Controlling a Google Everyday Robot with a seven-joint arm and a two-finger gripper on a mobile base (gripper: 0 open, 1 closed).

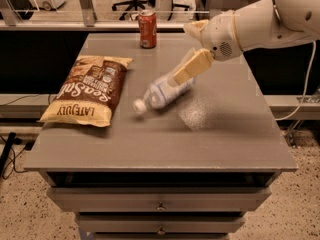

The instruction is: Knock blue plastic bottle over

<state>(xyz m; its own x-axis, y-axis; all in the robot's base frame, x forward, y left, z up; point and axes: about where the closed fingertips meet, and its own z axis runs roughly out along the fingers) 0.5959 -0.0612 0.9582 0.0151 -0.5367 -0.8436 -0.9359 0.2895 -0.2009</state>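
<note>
gripper [181, 54]: it is hanging over the back right part of the table [240, 144], at the end of the white arm [250, 26] that is reaching in from the right.
fingers [192, 66]: the two tan fingers are standing apart, one high and one low, and they are not squeezing anything.
blue plastic bottle [162, 91]: it is leaning far over near the middle of the table, with its white cap pointing to the front left. Its bottom end is sitting right by the low finger (they are looking like they are touching).
chip bag [87, 89]: it is lying flat on the left side, well apart from the bottle.
soda can [147, 29]: it is standing upright near the back edge.
drawers [160, 199]: they are sitting shut under the grey top.
</note>
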